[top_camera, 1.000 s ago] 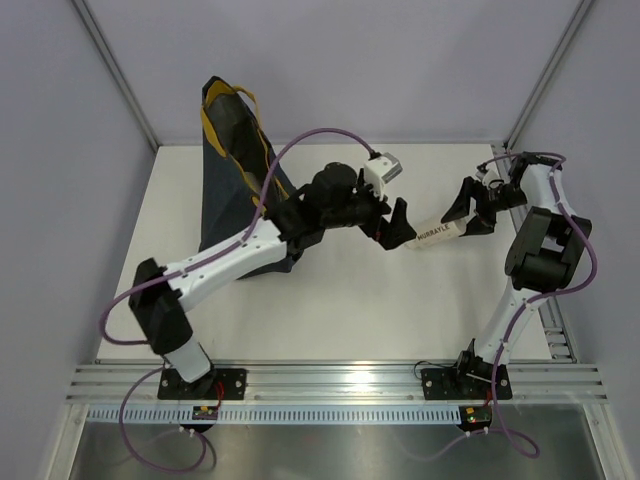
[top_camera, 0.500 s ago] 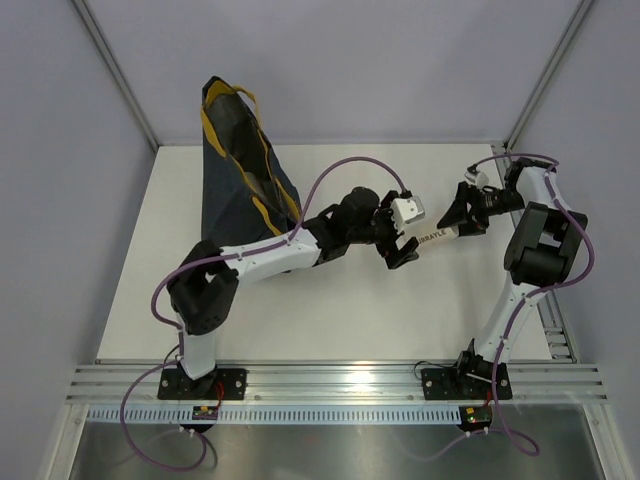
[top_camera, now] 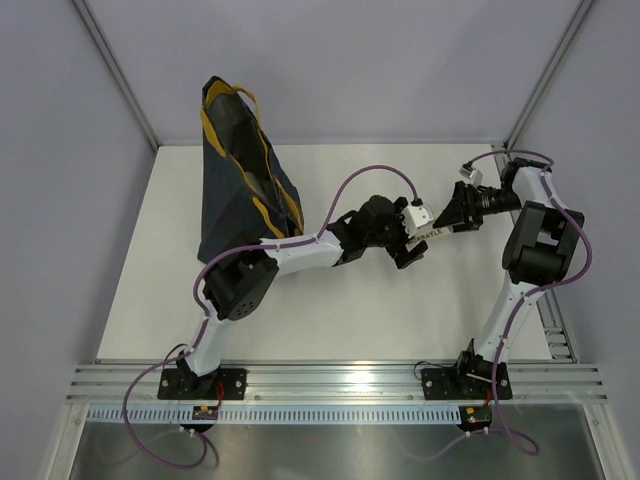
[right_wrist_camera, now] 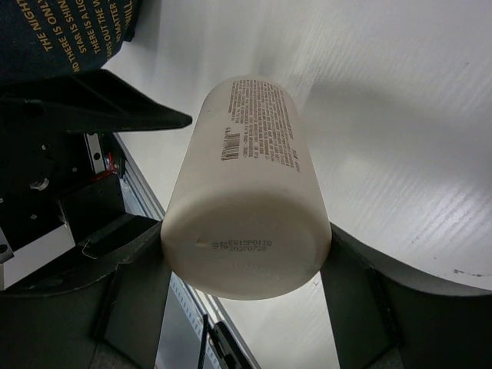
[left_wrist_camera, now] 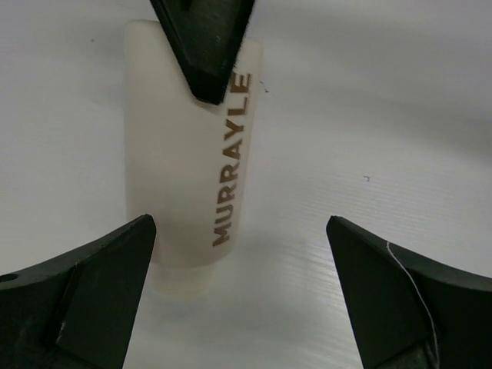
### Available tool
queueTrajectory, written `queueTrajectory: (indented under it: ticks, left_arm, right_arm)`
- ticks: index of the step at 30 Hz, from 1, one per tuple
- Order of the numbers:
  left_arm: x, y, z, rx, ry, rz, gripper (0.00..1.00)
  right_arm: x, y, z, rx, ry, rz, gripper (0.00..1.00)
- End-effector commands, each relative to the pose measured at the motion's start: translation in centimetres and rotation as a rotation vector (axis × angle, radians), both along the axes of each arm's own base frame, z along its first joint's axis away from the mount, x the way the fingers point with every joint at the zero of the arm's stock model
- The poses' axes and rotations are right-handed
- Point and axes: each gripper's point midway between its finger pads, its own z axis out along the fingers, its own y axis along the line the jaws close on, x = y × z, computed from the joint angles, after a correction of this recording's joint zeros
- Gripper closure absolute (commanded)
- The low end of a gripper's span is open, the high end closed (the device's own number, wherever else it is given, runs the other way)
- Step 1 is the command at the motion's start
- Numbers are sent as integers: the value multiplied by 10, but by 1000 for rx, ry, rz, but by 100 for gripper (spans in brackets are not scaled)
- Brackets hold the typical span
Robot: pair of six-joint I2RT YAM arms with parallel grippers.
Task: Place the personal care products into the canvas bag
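One personal care product shows: a cream tube (top_camera: 428, 236) lettered MURRAYLE (left_wrist_camera: 192, 177). My right gripper (top_camera: 452, 220) is shut on its broad rounded end (right_wrist_camera: 246, 231), a finger on each side. My left gripper (top_camera: 411, 250) is open at the tube's other end. In the left wrist view the cap end lies between the left gripper's (left_wrist_camera: 240, 223) wide-spread fingertips, close to the left one and touching neither. A right finger (left_wrist_camera: 204, 46) presses the tube's far end. The canvas bag (top_camera: 235, 170), navy with mustard handles, stands upright at the back left, well away from both grippers.
The white table (top_camera: 330, 310) is walled by grey panels at the back and sides. A metal rail (top_camera: 340, 385) with both arm bases runs along the near edge. The bag's printed side (right_wrist_camera: 61, 31) shows in the right wrist view, behind the left gripper's dark finger (right_wrist_camera: 100, 108).
My left arm has stretched right, away from the bag, bringing its open gripper around the tube's free end. My right gripper has kept its hold and shifted slightly to the left.
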Motion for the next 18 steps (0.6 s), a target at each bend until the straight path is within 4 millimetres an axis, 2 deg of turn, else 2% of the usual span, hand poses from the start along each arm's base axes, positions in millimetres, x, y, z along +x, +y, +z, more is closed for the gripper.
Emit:
queueTrajectory:
  ticks: [1,7,11,15,18]
  left_arm:
    - [37,-16,52,-129,-159,114,1]
    - [44,-19,29,-106,-129,148,1]
    - [33,-17,10,-76,-90,113,1]
    - [22,-15,5,-49,-84,74,1]
    - [31,-10,3,-24,-75,141,2]
  right_arm:
    - [-44,41,57,176,165,29,100]
    - [-54,58,71,197,136,86,100]
    - [-56,66,81,203,102,106,100]
    - [-55,72,90,223,89,110,100]
    - [-60,81,100,232,62,131,100]
